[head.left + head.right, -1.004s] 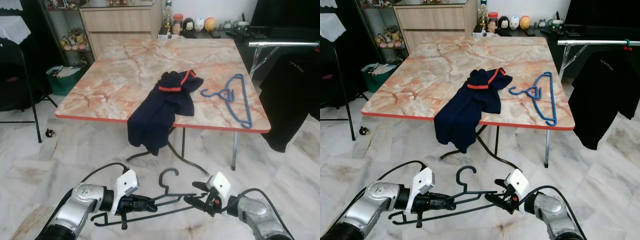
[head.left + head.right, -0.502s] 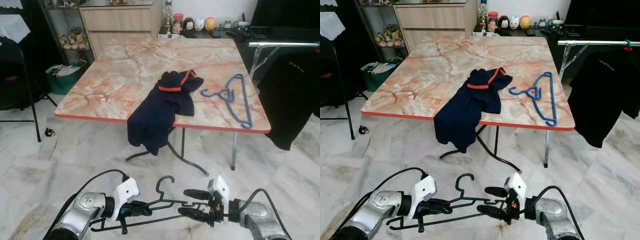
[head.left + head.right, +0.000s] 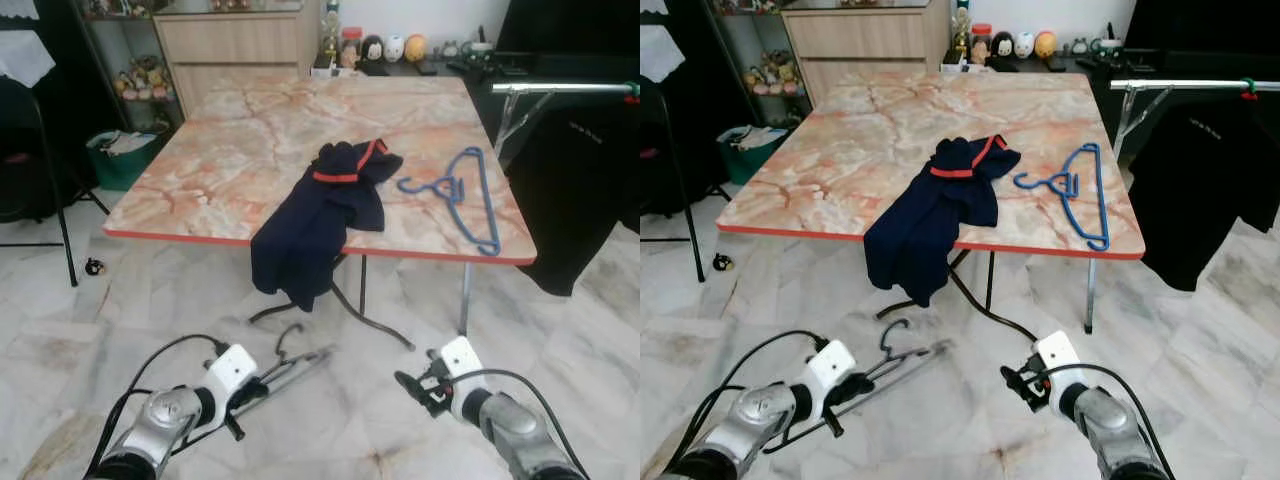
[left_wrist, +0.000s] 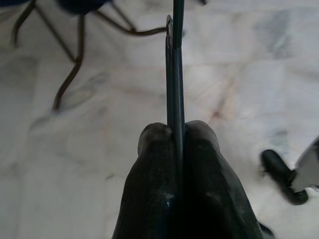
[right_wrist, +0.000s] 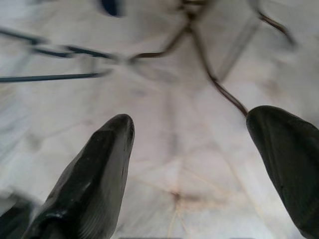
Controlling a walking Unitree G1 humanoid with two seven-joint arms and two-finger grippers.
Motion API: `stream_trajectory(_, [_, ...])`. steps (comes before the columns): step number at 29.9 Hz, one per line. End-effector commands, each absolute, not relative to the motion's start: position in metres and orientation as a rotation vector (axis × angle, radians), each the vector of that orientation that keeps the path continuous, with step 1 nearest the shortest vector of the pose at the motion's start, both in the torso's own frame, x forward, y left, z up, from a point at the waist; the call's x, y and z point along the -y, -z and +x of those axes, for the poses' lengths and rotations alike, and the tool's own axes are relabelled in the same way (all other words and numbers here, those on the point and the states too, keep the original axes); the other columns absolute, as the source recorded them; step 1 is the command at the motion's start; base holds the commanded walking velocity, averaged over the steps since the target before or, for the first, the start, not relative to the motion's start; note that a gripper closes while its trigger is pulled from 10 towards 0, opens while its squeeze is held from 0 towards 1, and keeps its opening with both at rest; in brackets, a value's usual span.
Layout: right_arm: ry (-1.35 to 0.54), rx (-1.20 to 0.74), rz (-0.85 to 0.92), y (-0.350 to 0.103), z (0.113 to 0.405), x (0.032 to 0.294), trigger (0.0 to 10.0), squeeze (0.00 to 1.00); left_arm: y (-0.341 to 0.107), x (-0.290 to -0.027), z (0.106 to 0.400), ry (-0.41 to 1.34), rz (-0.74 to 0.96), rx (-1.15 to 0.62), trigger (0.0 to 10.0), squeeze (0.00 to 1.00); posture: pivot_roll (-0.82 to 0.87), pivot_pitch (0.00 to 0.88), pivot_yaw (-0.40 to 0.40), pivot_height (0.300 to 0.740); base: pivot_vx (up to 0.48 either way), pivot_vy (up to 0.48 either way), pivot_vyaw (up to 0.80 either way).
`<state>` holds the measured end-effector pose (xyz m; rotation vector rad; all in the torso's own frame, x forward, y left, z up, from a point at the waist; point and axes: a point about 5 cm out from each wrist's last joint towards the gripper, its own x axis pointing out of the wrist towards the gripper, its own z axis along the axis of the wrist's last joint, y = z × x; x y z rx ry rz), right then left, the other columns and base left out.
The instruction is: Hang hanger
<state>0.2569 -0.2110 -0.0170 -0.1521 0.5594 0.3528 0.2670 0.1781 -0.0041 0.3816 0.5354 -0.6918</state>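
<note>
Left gripper (image 3: 243, 393): we clamp the thin black wire hanger (image 3: 290, 366), held low.
Right gripper (image 3: 418, 385): fingers wide, empty.
Silver clothes rail (image 3: 565, 88): unreached; hanging remains.

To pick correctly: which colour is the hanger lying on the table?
Blue hanger, clearest in the right eye view.

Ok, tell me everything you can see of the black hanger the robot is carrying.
The black hanger is a thin, dark hanger, plastic or metal by the look of it, with a curled hook at its top. It is held low over the marble floor, tilted, its hook end toward the table. The left hand is shut on it, both fingers pinching the frame edge-on. The right hand is open and apart from it, touching nothing.
</note>
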Motion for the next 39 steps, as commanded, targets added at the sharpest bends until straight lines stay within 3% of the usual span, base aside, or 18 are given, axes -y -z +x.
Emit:
stream_trajectory(1, [-0.248,-0.614,-0.122,0.031,0.244,0.214,10.0,0.0,0.016,-0.191,0.258,0.615,0.412,-0.598,10.0,0.0,0.05,0.011,0.019,0.74,0.0,0.0,0.0])
stream_trajectory(7, [-0.082,-0.766,-0.021,0.061,0.207,0.215,10.0,0.0,0.04,-0.211,0.234,0.444,0.407,-0.727,10.0,0.0,0.06,0.012,0.021,0.74,0.0,0.0,0.0])
stream_trajectory(13, [0.112,-0.941,0.079,0.091,0.151,0.216,10.0,0.0,0.068,-0.237,0.189,0.139,0.21,-0.916,10.0,0.0,0.05,0.011,0.018,0.74,0.0,0.0,0.0])
stream_trajectory(18, [0.272,-0.952,0.182,0.095,0.136,0.224,10.0,0.0,0.076,-0.245,0.172,-0.017,0.08,-0.973,10.0,0.0,0.04,0.006,0.02,0.74,0.0,0.0,0.0])
stream_trajectory(29, [0.314,-0.973,0.249,0.098,0.133,0.216,10.0,0.0,0.078,-0.232,0.176,-0.009,0.055,-0.974,10.0,0.0,0.04,0.0,0.023,0.74,0.0,0.0,0.0])
stream_trajectory(39, [0.348,-0.981,0.283,0.1,0.126,0.218,10.0,0.0,0.082,-0.228,0.17,0.011,0.07,-1.006,10.0,0.0,0.02,0.0,0.034,0.74,0.0,-0.256,0.0])
